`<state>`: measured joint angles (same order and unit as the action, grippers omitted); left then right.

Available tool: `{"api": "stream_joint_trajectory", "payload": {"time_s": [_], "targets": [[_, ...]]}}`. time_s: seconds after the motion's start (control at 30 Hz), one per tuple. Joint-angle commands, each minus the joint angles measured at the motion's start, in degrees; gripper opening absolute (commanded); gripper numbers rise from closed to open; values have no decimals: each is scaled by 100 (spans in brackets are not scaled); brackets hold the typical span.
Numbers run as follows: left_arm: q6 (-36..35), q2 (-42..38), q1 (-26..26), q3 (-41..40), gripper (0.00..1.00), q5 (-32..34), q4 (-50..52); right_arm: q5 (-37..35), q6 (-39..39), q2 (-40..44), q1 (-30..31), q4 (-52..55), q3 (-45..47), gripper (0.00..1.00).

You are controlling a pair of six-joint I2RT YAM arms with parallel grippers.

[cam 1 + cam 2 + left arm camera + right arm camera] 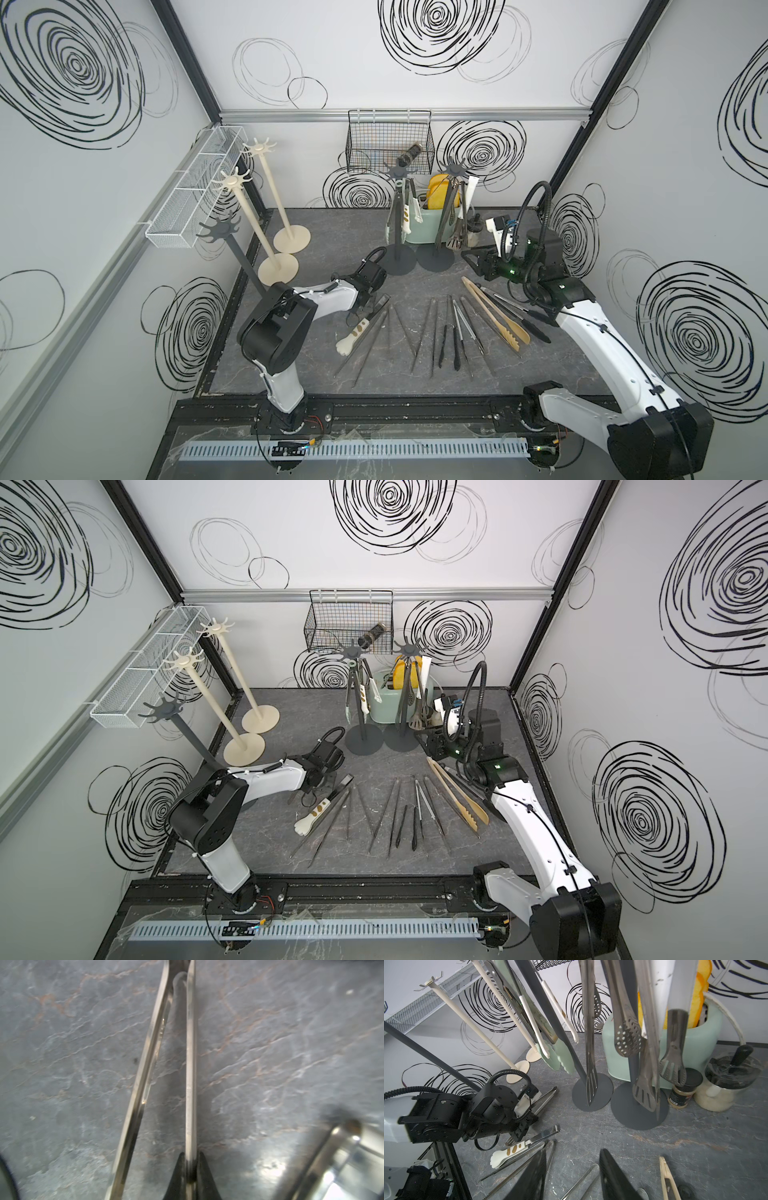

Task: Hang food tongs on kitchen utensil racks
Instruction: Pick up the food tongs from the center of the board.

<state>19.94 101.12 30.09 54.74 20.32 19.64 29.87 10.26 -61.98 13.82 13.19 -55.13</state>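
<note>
Lower centre, the left gripper (191, 1164) is pinching one arm of the steel tongs (190, 1064), apparently for lifting and hanging, while the right gripper (572, 1176) is hovering half-open, empty.

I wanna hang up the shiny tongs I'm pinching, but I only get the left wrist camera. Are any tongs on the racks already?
Observer: Yes. The back dark grey rack and the grey one beside it both carry hanging tongs.
Operator: Is there a rack with nothing on it?
Observer: The two cream racks both have bare hooks.
Operator: What's my other arm doing?
Observer: The right end effector is open, holds nothing, and sits near the two grey racks' bases.
</note>
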Motion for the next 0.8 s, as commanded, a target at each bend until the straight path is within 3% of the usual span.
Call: {"api": "stream_joint_trajectory", "payload": {"time_s": [0.0,0.2,0.37,0.6,0.77], "targets": [[116,-268,-72,68,0,433,176,85,-23,96,-28,-58,58,45],[-47,-930,-138,432,0,316,117,37,1,116,-64,-97,116,44],[-195,-1751,-484,854,0,-178,40,76,0,126,-98,-139,147,44],[-919,-2561,-1167,1635,0,-1914,-286,124,0,151,-126,-238,173,44],[-1487,-2989,-1254,1803,0,-2814,-851,177,26,134,-143,-274,195,43]]}}
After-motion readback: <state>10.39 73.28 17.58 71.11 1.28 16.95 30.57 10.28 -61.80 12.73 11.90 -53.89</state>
